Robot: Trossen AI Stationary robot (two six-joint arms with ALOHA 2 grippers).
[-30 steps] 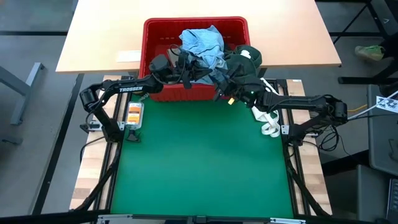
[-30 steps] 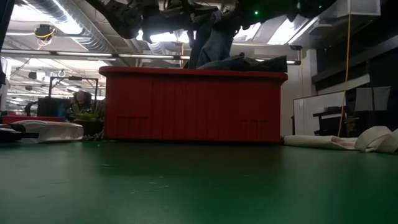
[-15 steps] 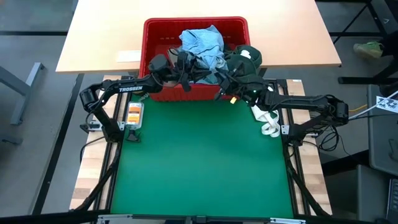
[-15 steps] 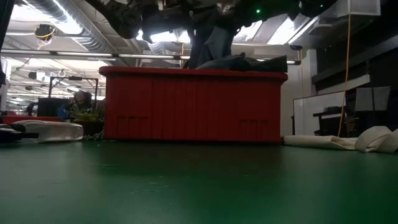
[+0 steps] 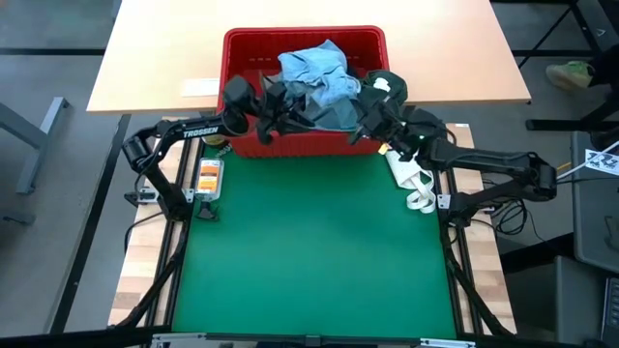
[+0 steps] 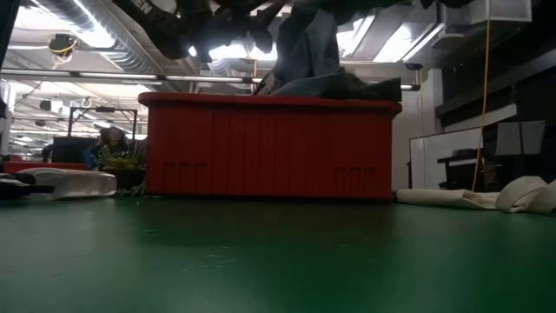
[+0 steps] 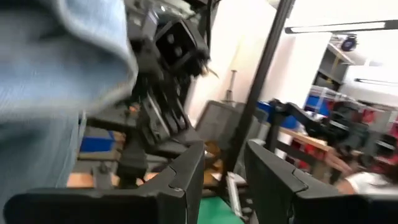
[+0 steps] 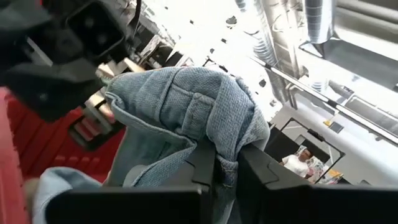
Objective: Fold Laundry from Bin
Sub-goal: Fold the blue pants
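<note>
Laundry (image 8: 186, 112) now in right gripper (image 8: 225, 163)

Bin (image 5: 242, 43) floor partly hidden under laundry (image 5: 314, 72); left wrist view perhaps motion-blurred.

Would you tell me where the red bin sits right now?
In the high view the red bin sits at the green mat's far edge, centred, with both grippers over its near rim.

A green mat (image 5: 309, 242) covers the counter, with a pale wooden tabletop (image 5: 155, 48) behind it and grey floor (image 5: 48, 193) all around. Across the room, silver ducts (image 6: 104, 35) run under a bright ceiling, strip lights (image 6: 391, 43) glare, and a white wall panel (image 6: 430, 161) stands at right.
</note>
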